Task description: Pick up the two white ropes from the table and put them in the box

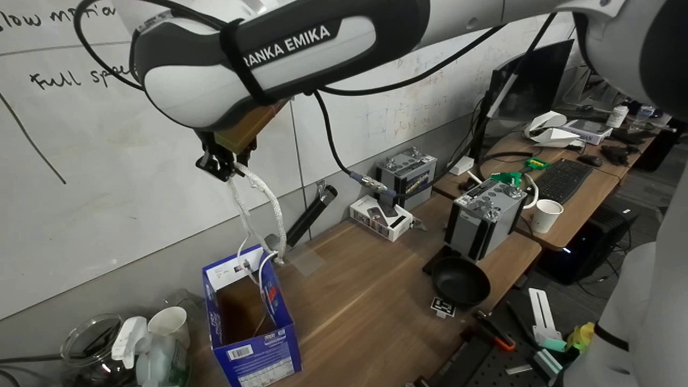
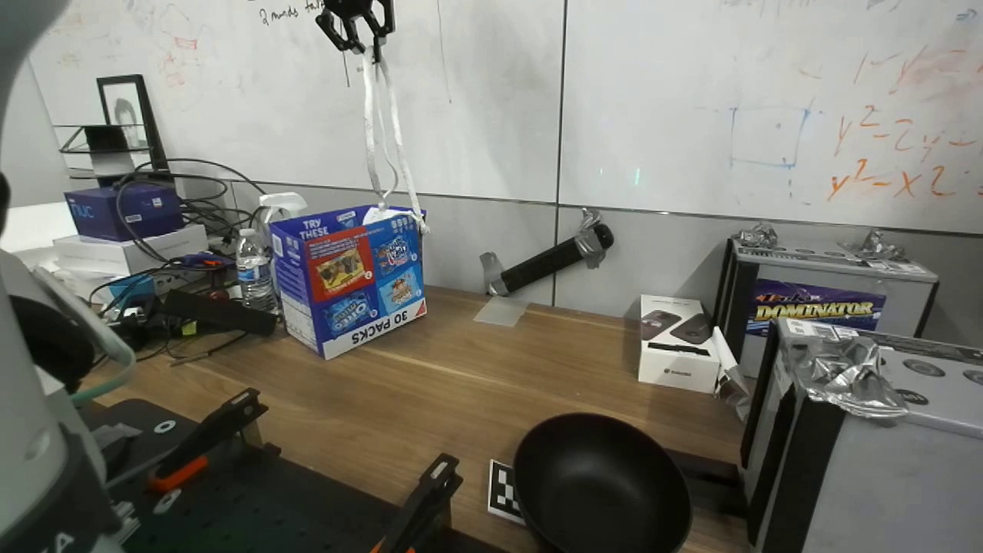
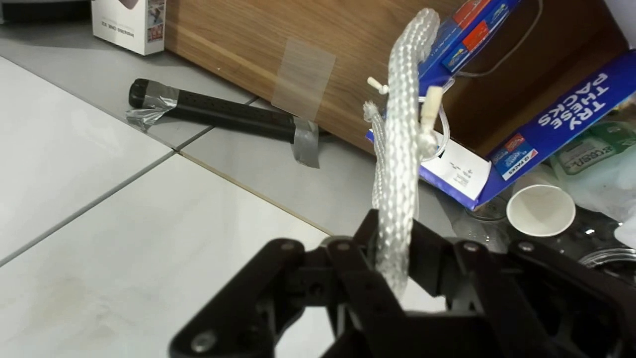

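Note:
My gripper (image 1: 232,169) is shut on the white ropes, high above the far end of the box; it also shows in an exterior view (image 2: 369,52) and the wrist view (image 3: 395,233). A thick braided rope (image 1: 275,209) hangs folded from the fingers, its ends by the box's far corner, at least one just outside the rim. A thinner white cord (image 3: 444,132) with small wooden toggles hangs beside it; its top at the fingers is hard to see. Part of it drops inside the blue open-top box (image 1: 263,349), which stands upright on the wood-grain table (image 1: 365,279).
A white cup (image 1: 171,325) and a spray bottle (image 1: 161,360) stand close beside the box. A black tube (image 1: 312,215) is taped to the wall behind. A white carton (image 1: 380,217), grey electronic boxes (image 1: 486,217) and a black pan (image 1: 459,279) are farther along the table.

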`<state>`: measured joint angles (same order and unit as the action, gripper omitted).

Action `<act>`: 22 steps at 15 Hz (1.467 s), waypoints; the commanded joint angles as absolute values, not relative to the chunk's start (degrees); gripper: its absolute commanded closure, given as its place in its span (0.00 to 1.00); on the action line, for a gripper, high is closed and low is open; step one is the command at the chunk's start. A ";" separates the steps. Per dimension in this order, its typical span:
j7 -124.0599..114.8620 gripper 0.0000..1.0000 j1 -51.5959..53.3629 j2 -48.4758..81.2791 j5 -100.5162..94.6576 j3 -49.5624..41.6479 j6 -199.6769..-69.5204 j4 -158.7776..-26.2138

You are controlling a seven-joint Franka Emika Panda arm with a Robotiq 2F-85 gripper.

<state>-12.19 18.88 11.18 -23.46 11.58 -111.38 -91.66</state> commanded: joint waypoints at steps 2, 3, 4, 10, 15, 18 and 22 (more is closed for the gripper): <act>-14.74 0.92 21.11 11.90 -25.43 12.39 -105.67 -85.10; -14.97 0.92 21.60 12.28 -25.47 12.69 -105.32 -84.28; -14.72 0.92 21.82 12.01 -25.11 12.89 -105.01 -83.82; -14.78 0.92 22.39 12.47 -24.46 13.37 -104.23 -81.78; -13.71 0.92 21.26 12.68 -22.88 13.05 -106.35 -83.72; -12.52 0.92 20.80 13.39 -20.79 13.17 -106.97 -83.97; -12.53 0.92 20.52 15.49 -16.91 13.14 -107.25 -83.76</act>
<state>-13.80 21.15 14.56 -19.86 13.01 -106.24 -84.53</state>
